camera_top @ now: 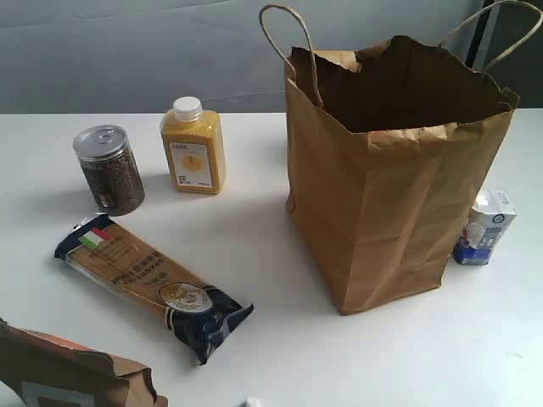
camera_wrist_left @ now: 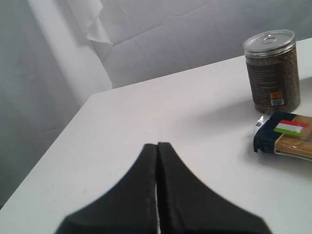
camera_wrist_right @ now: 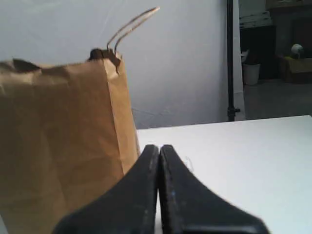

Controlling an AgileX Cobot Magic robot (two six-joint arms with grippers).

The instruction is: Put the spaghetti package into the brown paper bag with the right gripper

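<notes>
The spaghetti package (camera_top: 153, 284) lay flat on the counter (camera_top: 254, 246), well apart from the right end effector (camera_wrist_right: 159, 148) and, as I judged, beyond the brown paper bag (camera_top: 382, 195) from it. Tan pasta showed through its clear middle, between navy ends with a flag mark and a gold emblem. The bag stood upright with its mouth open, seemingly ready to receive it. The right end effector was clenched on nothing near the bag's side. The left end effector (camera_wrist_left: 157, 146) was likewise clenched and empty, with the flag end some way off to its right.
</notes>
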